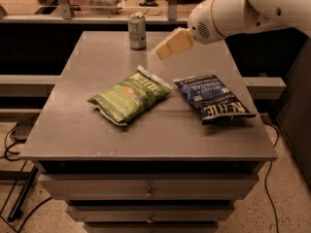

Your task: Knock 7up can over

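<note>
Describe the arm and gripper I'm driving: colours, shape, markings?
The gripper, over the far side of the table right of the 7up can, is a pale cream wedge. The arm behind it is a smooth, rounded white shell with a round dotted vent; no cables or markings show.

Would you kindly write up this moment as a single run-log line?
task: knock 7up can over | 7up can: upright, far table edge | gripper: beside can, not touching | status: not yet done
</note>
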Robot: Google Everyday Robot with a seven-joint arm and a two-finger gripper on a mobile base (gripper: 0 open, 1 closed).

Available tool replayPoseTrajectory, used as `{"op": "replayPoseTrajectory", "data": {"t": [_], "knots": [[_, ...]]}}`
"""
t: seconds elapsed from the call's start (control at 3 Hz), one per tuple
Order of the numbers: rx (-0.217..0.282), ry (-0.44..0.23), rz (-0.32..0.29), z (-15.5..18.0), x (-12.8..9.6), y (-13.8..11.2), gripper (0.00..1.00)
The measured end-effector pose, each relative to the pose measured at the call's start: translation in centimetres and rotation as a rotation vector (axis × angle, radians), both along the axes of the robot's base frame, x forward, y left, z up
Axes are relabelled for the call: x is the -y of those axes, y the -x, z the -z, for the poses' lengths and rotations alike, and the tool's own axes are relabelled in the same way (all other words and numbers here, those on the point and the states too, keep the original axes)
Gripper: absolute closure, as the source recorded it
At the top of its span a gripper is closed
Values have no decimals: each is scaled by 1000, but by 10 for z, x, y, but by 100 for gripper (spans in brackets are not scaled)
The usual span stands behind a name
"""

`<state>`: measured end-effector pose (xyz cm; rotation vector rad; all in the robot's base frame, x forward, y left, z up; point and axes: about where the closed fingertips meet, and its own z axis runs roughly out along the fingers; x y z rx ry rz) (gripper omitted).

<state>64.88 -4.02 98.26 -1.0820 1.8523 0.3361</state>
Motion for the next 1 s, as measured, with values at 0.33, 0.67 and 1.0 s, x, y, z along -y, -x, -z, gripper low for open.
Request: {"op": "replayPoseTrajectory", "data": {"t": [0.33, 0.67, 1.0], "knots": [[0, -3, 1, 1, -1, -1, 0], [-4, -34, 17, 7, -15, -10, 0], [10, -107, 13, 15, -37, -36, 0]]}}
